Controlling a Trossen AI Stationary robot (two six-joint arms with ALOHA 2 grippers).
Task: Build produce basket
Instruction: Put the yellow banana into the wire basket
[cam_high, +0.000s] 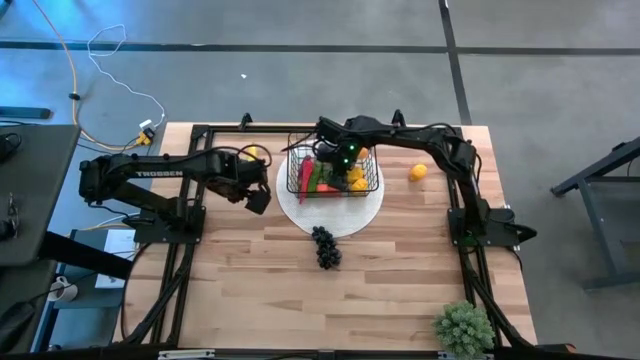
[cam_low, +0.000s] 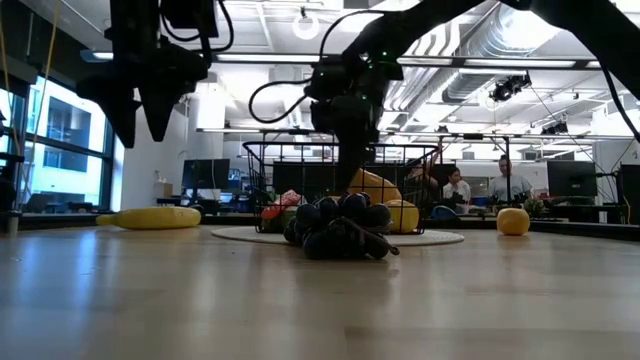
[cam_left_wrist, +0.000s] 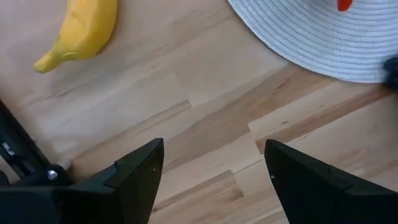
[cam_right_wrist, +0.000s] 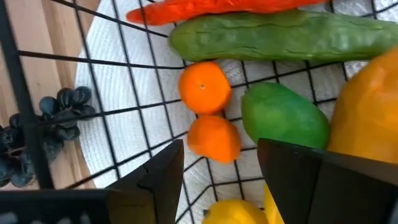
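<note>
The black wire basket (cam_high: 333, 172) stands on a round white plate (cam_high: 330, 215). In it lie a red chili (cam_right_wrist: 217, 9), a green cucumber (cam_right_wrist: 280, 37), two small oranges (cam_right_wrist: 204, 87), a green fruit (cam_right_wrist: 283, 115) and yellow pieces. My right gripper (cam_right_wrist: 221, 168) is open and reaches down into the basket (cam_right_wrist: 93, 81), above the fruit. The dark grapes (cam_high: 326, 246) lie on the table at the plate's near side. The banana (cam_high: 255, 153) lies near the far edge. My left gripper (cam_high: 258, 195) is open and hovers left of the plate, on the near side of the banana (cam_left_wrist: 81, 28).
A yellow-orange fruit (cam_high: 418, 172) sits on the table right of the basket. A green bushy plant (cam_high: 463, 328) stands at the near right corner. Bare wood lies across the near half of the table. People sit in the room beyond the far edge (cam_low: 455, 185).
</note>
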